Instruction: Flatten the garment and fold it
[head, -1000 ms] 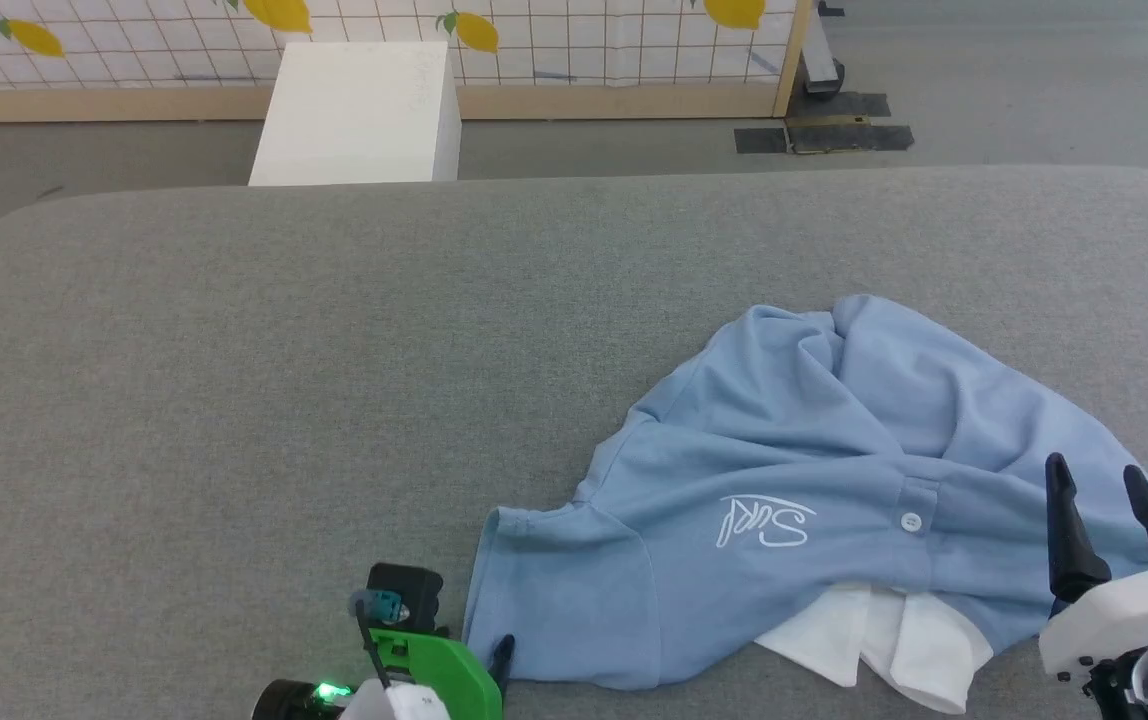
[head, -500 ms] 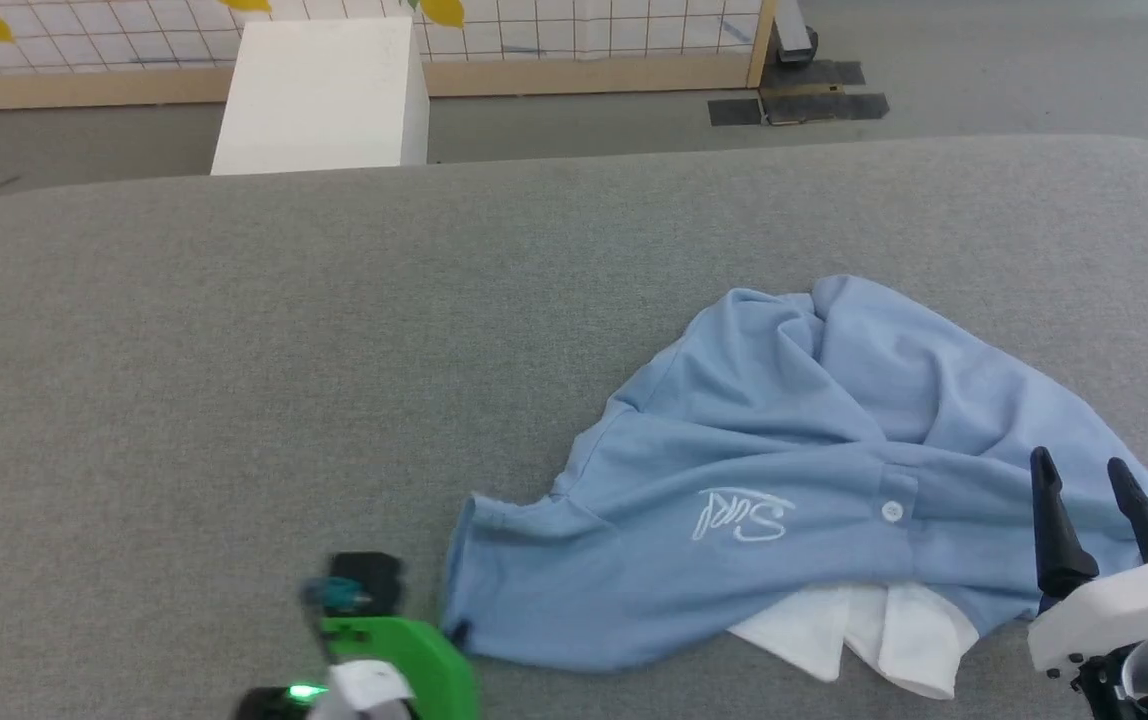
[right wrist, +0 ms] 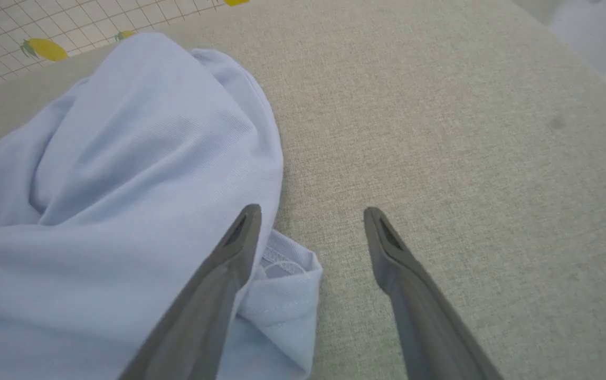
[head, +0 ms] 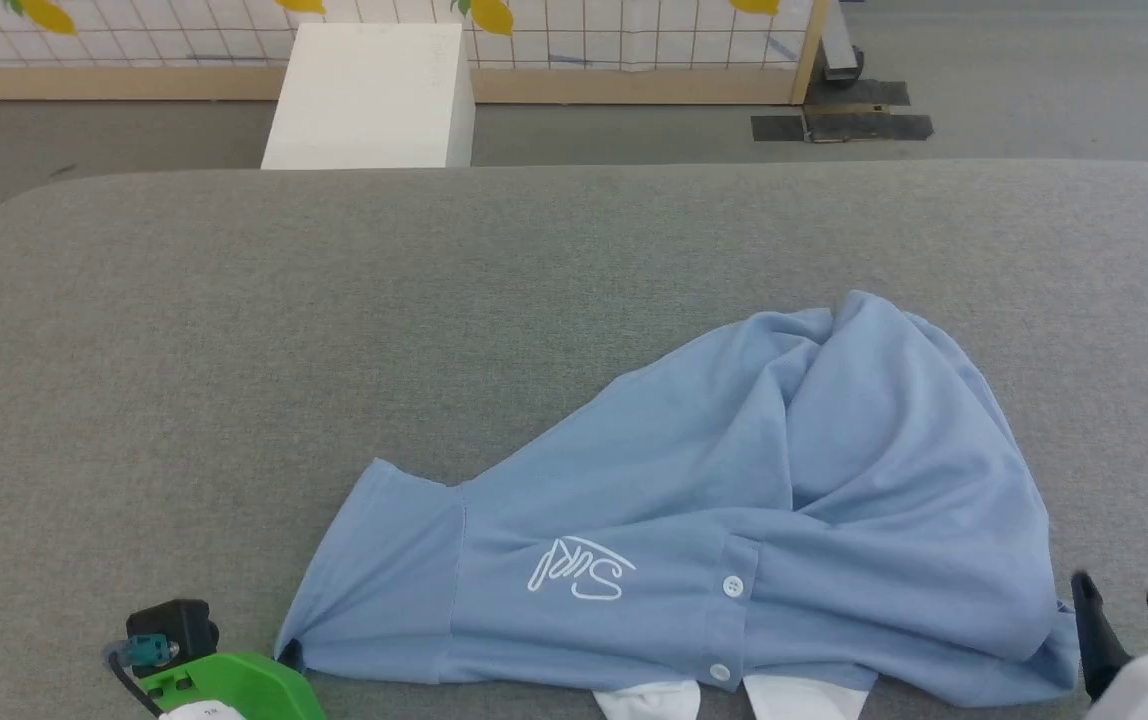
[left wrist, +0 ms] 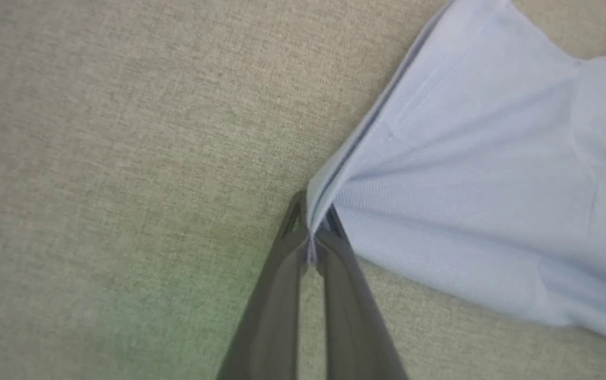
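Head view of one broad grey fabric-covered table (head: 234, 330) with rounded corners. On it lies the garment (head: 834, 470), a single light blue short-sleeved polo shirt of soft knit, crumpled and only partly spread between the two grippers, with its body bunched in loose folds toward the right fingers. Far beyond both sets of fingers, one white rectangular box (head: 369, 95) stands on the floor in front of a gridded screen (head: 634, 40) printed with yellow lemons. Left wrist view: the left gripper (left wrist: 311, 235) has its two long dark fingers pressed together on the hem corner of the one visible sleeve (left wrist: 466, 158), cloth pinched between the tips, seemingly to draw the sleeve outward so the shirt spreads. Right wrist view: the right gripper (right wrist: 311, 214) has its two fingers spread wide and holds nothing. One finger hangs over the shirt's edge just beside a turned-up hem corner (right wrist: 287, 295), the other over bare table, probably poised to take that edge and pull against the left. Flattening looks barely begun, and no fold has been made. Between the two grippers, at the near edge, two white collar points (head: 809, 697) peek out. One white script logo (head: 582, 570) sits nearer the left fingers, with two white buttons (head: 731, 585) just beyond it toward the right.
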